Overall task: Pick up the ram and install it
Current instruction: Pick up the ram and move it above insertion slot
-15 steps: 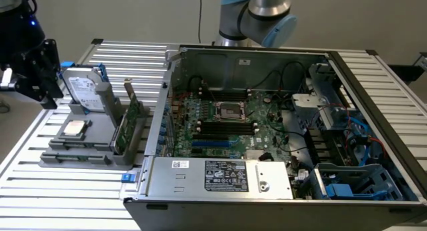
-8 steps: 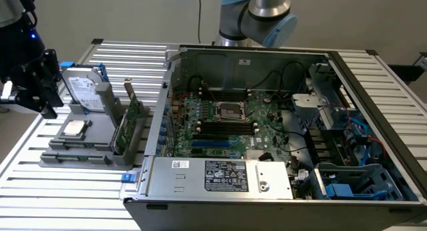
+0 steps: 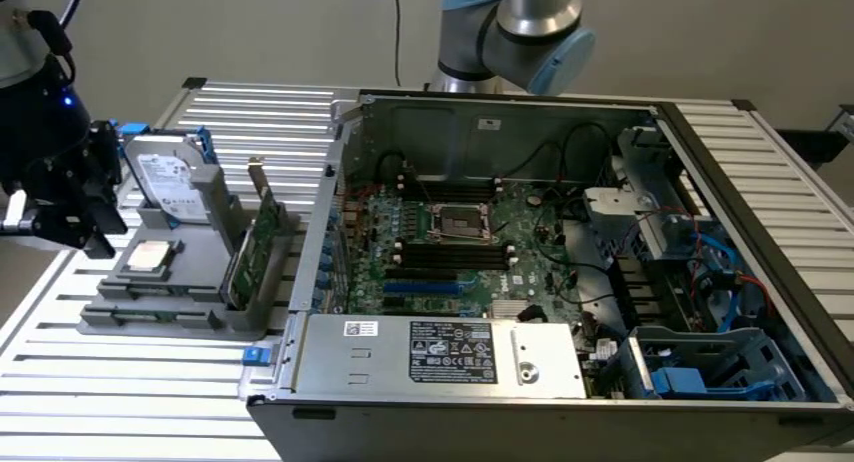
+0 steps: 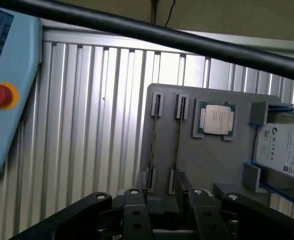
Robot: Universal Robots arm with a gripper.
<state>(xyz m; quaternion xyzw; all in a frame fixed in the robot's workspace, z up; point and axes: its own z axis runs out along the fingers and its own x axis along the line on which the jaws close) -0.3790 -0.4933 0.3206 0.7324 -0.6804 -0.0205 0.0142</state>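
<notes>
Hand (image 4: 166,195) hangs open and empty near the thin, greenish, edge-on ram (image 4: 178,135).

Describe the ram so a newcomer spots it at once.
Look at the grey holder on the slatted table, to the exterior view's left of the open computer case. The ram stands on edge in it beside a taller green card: it is the lower, narrow stick, without that card's metal bracket.
</notes>
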